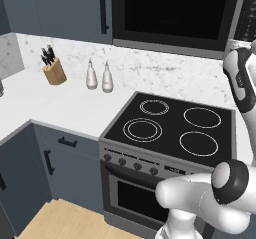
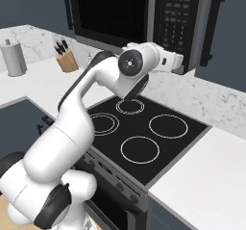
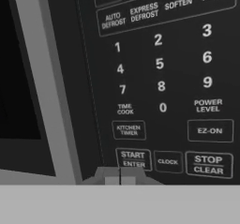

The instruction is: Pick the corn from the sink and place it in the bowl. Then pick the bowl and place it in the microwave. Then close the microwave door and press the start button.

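Observation:
The microwave [image 2: 144,17] hangs above the stove with the microwave door [image 2: 113,12] shut flat, its black glass window [image 1: 172,10] dark. My gripper [image 3: 120,177] is shut, its fingertips together against the bottom of the black button panel [image 2: 178,17], just under the START/ENTER button [image 3: 133,159]. From the right base, the gripper [image 2: 179,60] meets the panel's lower edge. The corn, the bowl and the sink are out of view.
Below the microwave is a black stovetop [image 2: 139,133] with four ring burners above an oven [image 1: 135,193]. On the white counter [image 1: 65,108] stand a knife block [image 1: 53,70], two pale bottles [image 1: 99,76] and a paper towel roll [image 2: 13,58].

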